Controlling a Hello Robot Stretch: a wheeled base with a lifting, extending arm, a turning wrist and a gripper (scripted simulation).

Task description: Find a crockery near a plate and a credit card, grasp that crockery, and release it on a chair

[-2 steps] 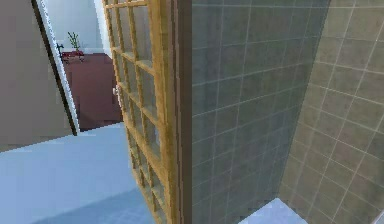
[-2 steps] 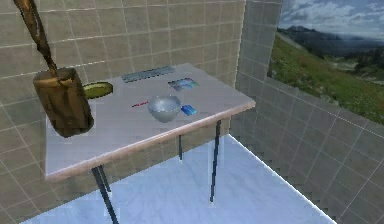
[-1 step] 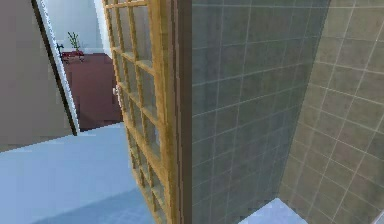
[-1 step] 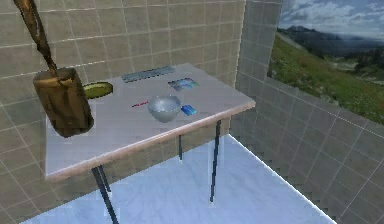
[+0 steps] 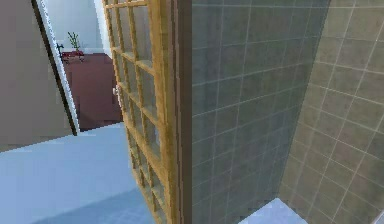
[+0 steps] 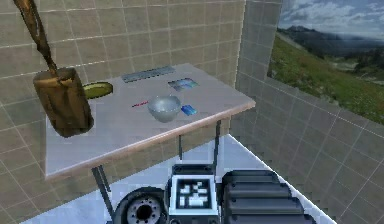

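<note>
Grey and round, the bowl [image 6: 164, 108] is what I take for the crockery. It stands on the pale table [image 6: 90, 145], about the middle of the top. A yellow-green plate [image 6: 98, 90] lies up and to the arm side view's left of the bowl, apart from it and closer to the tiled wall [image 6: 150, 30]. A small blue card [image 6: 187, 109] lies just beside the bowl on the arm side view's right, so close that I cannot tell whether they touch. That pairing fits the task.

Below the bowl, at the arm side view's bottom edge, sits a white square with black marks [image 6: 196, 195]. Left of it is a dark round body that is a wheel [image 6: 145, 208]. From there the bowl lies farther out, beyond the table's near edge and well apart. The bowl has no long axis, so in my judgement the reach turns on lift and extension rather than on wrist angle.

The fingers are out of view, so I cannot tell how the jaws stand or whether they hold anything.

Left of the bowl stands a wood-brown holder [image 6: 63, 102], whose stick runs out past the top edge. A reddish speck [image 6: 138, 104] just left of the bowl is too small to name. Behind the bowl lie a grey slab [image 6: 148, 73] and a bluish rectangle [image 6: 182, 84], both hard to identify.
</note>
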